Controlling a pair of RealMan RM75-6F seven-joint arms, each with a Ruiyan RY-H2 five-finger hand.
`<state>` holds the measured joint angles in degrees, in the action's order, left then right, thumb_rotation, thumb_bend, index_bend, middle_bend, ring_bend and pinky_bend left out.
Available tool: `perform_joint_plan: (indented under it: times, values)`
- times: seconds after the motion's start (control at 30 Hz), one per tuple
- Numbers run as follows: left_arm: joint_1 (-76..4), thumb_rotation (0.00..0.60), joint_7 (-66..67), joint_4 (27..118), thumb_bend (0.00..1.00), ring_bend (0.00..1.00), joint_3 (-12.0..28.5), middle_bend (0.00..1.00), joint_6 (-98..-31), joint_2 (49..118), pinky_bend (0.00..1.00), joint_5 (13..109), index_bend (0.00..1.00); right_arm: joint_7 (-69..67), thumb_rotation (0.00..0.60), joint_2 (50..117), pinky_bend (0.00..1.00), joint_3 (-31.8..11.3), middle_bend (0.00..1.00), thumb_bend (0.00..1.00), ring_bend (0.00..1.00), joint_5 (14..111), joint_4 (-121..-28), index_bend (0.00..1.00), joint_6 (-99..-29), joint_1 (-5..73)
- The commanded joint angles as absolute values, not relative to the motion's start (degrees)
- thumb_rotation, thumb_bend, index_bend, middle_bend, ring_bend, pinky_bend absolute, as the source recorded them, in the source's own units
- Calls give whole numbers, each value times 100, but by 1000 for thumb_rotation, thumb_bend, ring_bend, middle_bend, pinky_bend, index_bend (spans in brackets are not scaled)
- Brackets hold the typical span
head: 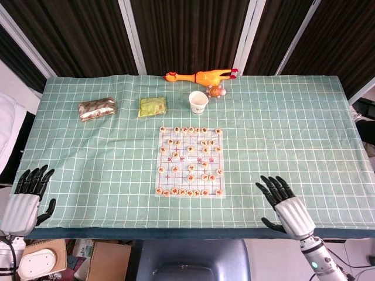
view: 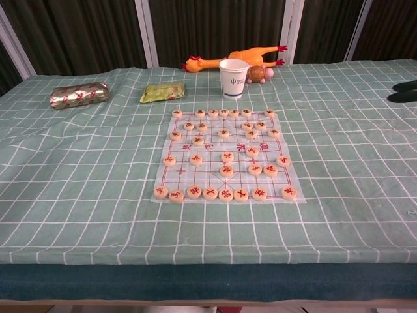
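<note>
My left hand [head: 23, 198] hovers at the table's front left corner, fingers spread, holding nothing. My right hand [head: 283, 204] is over the front edge of the cloth, right of the chess sheet [head: 163, 161], fingers apart and empty. Dark fingertips [view: 404, 91] show at the right edge of the chest view. The clear sheet [view: 281, 147] lies mid-table and carries several round wooden chess pieces [head: 190, 167] with red and dark marks. Neither hand touches it.
A white paper cup [head: 198, 102] stands behind the sheet, with a small round toy [head: 217, 91] and a yellow rubber chicken [head: 199, 76] further back. A green packet [head: 153, 106] and a foil-wrapped packet [head: 98, 108] lie at the back left on the green checked cloth [head: 281, 134].
</note>
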<state>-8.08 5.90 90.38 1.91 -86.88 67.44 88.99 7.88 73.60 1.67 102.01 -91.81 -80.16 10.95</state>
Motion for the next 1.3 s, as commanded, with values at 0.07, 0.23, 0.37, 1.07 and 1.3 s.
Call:
perform_joint_plan:
  times: [0.07, 0.23, 0.37, 1.07, 1.3]
  values:
    - [-773, 600, 474, 9040, 443, 0, 206, 0, -8732, 6688, 26, 8898, 0, 922, 600, 7595, 0, -52, 0, 342, 0, 10123, -9448, 200, -7227, 1680]
    - [-810, 600, 614, 9049, 441, 0, 225, 0, -8567, 6712, 26, 8763, 0, 543, 600, 8062, 0, -464, 0, 402, 0, 9565, -9638, 339, -5967, 2566]
    - [-818, 600, 697, 9102, 441, 0, 230, 0, -8539, 6714, 26, 8749, 0, 940, 600, 8743, 0, -784, 0, 431, 0, 9207, -9262, 377, -5525, 3030]
    - [-634, 600, 93, 8893, 446, 0, 234, 0, -9119, 6621, 15, 9146, 0, 2883, 600, 11001, 0, -1508, 0, 447, 0, 7586, -7466, 496, -4653, 4595]
    - [-625, 600, 54, 8911, 447, 0, 226, 0, -9089, 6588, 15, 9141, 0, 3094, 600, 11201, 0, -1498, 10, 447, 0, 7210, -7236, 533, -4672, 4736]
